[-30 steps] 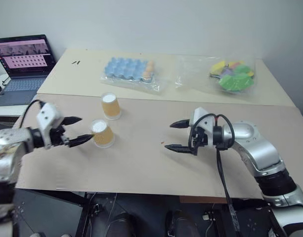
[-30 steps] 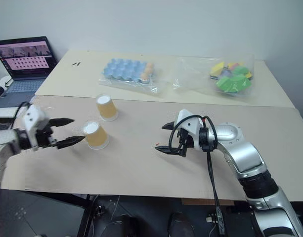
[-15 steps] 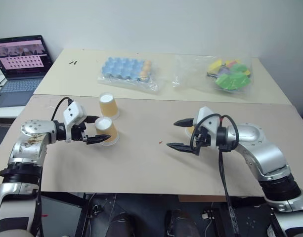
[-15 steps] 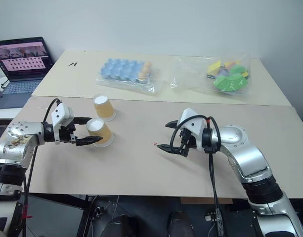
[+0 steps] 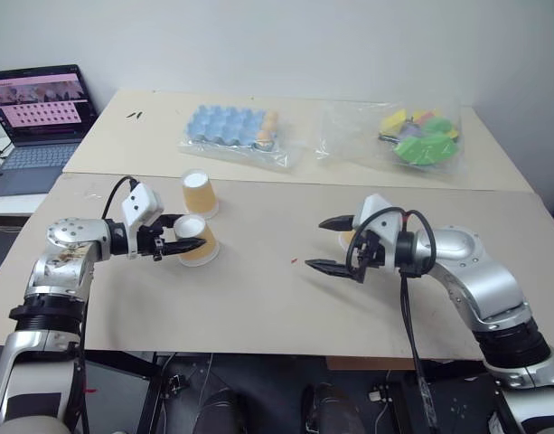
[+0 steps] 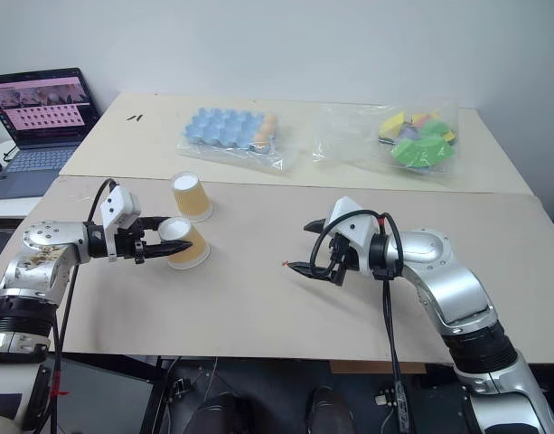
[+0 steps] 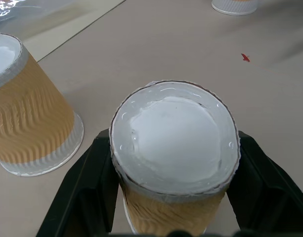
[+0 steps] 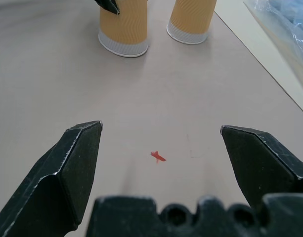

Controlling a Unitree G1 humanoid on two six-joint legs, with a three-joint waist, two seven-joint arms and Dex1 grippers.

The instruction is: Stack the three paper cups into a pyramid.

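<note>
The left arm reaches in low over the surface [image 5: 258, 298], forearm nearly level, and its gripper [image 6: 164, 246] points toward the middle of the surface. Its two black fingers [image 7: 87, 187] are pressed against opposite sides of the nearer paper cup [image 6: 184, 242], which stands upside down with its white base up. The left wrist view shows this cup squeezed between the fingers.

A second paper cup [image 6: 191, 196], also upside down, stands just behind the held cup, apart from it and on the side toward the blue tray [image 6: 227, 129]. The third paper cup [image 5: 348, 238] sits well apart from the held cup, mostly hidden behind the right gripper [image 5: 334, 244].

The right arm is bent at the elbow, its gripper pointing toward the held cup. Its fingers [image 8: 77, 163] are spread wide with nothing between them, hanging above a small red mark [image 8: 157, 157] on the surface.
</note>
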